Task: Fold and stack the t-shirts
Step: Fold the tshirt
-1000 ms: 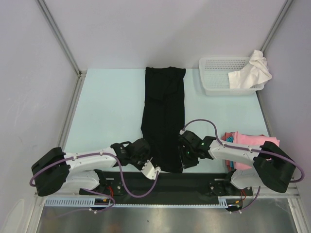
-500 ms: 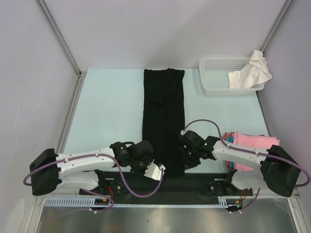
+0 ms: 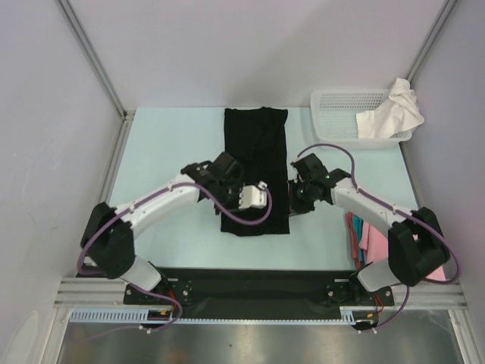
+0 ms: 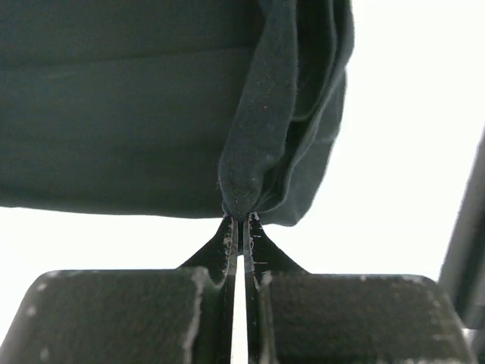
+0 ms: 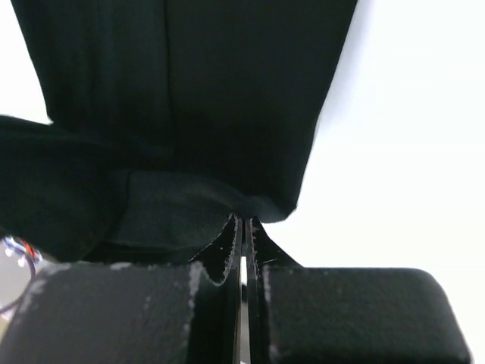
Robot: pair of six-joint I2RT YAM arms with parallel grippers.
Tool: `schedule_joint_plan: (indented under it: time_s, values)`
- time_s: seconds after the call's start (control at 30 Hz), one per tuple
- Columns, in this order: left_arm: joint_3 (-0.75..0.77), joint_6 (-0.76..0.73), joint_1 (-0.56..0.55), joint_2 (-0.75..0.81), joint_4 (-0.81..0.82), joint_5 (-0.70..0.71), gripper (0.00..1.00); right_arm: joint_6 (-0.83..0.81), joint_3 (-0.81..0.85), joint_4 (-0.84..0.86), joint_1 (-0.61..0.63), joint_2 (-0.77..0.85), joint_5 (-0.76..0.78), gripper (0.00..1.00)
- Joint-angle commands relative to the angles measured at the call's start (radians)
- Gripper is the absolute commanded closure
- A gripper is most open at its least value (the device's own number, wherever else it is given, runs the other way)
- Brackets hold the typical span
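One black t-shirt point(image 3: 255, 148) at centre, one white t-shirt point(image 3: 395, 114) and one mesh basket point(image 3: 339, 102) at far right, one pink-and-red t-shirt pile point(image 3: 371, 241) at near right, two robot arms point(image 3: 151, 205) point(image 3: 365, 203), one table point(image 3: 167, 152).

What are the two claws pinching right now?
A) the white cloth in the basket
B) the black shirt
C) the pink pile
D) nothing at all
B: the wrist views show the left gripper and the right gripper each shut on a fold of the black shirt.
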State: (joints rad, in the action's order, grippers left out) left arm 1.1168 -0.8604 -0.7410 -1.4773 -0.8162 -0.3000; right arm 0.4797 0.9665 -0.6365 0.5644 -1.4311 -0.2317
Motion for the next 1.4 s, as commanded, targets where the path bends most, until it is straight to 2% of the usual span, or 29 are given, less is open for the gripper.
schedule_joint_plan:
  time_s: [0.0, 0.1, 0.27, 0.43, 0.67, 1.03, 1.07, 1.1, 1.13, 1.17, 1.2, 1.23, 1.27, 1.37]
  values:
    - [0.185, -0.055, 0.075, -0.165, -0.057, 0.001, 1.0, -0.099, 0.145, 0.067, -0.067, -0.095, 0.02, 1.0]
    - [0.259, -0.045, 0.126, -0.241, -0.022, 0.028, 1.0, -0.107, 0.242, 0.115, -0.118, -0.185, 0.009, 1.0]
    - [0.288, -0.04, 0.199, -0.347, 0.084, 0.093, 1.0, -0.118, 0.363, 0.135, -0.152, -0.317, 0.012, 1.0]
    - [0.397, 0.053, 0.249, -0.429, 0.132, 0.088, 1.0, -0.116, 0.436, 0.141, -0.173, -0.431, 0.023, 1.0]
    - [0.431, 0.083, 0.267, -0.48, 0.215, 0.111, 1.0, -0.092, 0.491, 0.149, -0.196, -0.483, 0.051, 1.0]
    - [0.544, 0.123, 0.293, -0.607, 0.25, 0.165, 1.0, -0.079, 0.557, 0.153, -0.239, -0.571, 0.051, 1.0]
    - [0.546, 0.123, 0.295, -0.612, 0.256, 0.17, 1.0, -0.078, 0.563, 0.155, -0.242, -0.577, 0.055, 0.99]
    - [0.549, 0.121, 0.295, -0.621, 0.255, 0.176, 1.0, -0.075, 0.569, 0.161, -0.244, -0.589, 0.057, 0.94]
    - [0.552, 0.121, 0.295, -0.624, 0.255, 0.18, 1.0, -0.073, 0.58, 0.162, -0.251, -0.594, 0.051, 0.83]
    - [0.555, 0.124, 0.295, -0.629, 0.252, 0.189, 1.0, -0.073, 0.589, 0.162, -0.256, -0.6, 0.052, 0.79]
    - [0.56, 0.144, 0.296, -0.632, 0.25, 0.209, 0.92, -0.069, 0.595, 0.159, -0.264, -0.603, 0.058, 0.72]
    - [0.563, 0.155, 0.296, -0.632, 0.25, 0.219, 0.8, -0.066, 0.6, 0.158, -0.271, -0.6, 0.06, 0.59]
    - [0.567, 0.19, 0.298, -0.63, 0.253, 0.231, 0.61, -0.056, 0.603, 0.165, -0.291, -0.592, 0.06, 0.55]
    - [0.575, 0.28, 0.318, -0.585, 0.307, 0.24, 0.4, -0.075, 0.601, 0.179, -0.307, -0.539, 0.097, 0.46]
